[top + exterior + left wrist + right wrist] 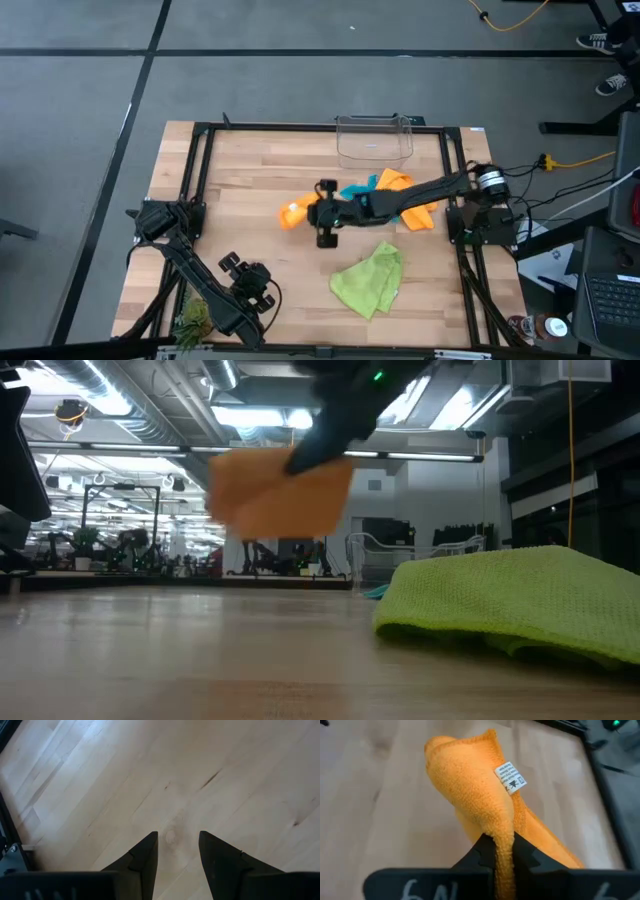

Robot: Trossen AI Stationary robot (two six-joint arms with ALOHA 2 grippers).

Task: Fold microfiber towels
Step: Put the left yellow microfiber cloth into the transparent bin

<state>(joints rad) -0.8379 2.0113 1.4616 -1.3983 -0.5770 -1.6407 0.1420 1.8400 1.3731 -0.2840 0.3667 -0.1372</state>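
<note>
Step in hand: pick-up and carry of one cloth, judged from the pose; no folding has begun on it yet.
Right gripper (503, 851): reached out over the middle of the light wooden table (250, 180), its jaws clenched on a pinch of a soft orange microfiber towel (475, 785).
Held towel: hanging clear of the tabletop in the low view, draped loosely from the pinch, with its small white care label (510, 778) facing the wrist camera.
Left gripper (177, 852): parked near the table's front left corner, jaws released with a gap between them, nothing but bare wood ahead of the fingers.
Other towels: a crumpled lime green microfiber towel (370, 280) lies flat toward the front right; a second orange towel (415, 205) and a teal-blue towel (355, 190) lie bunched together under the right arm, near the back.
Clear plastic bin (375, 138): stands at the back edge, apart from the held cloth; I cannot tell whether anything is inside.
Progress: early, as I judge it; none of the visible towels shows a neat fold.
Next move calls for: carrying the orange cloth to the clear plastic bin at the back and letting it drop there, with the left gripper staying parked.
</note>
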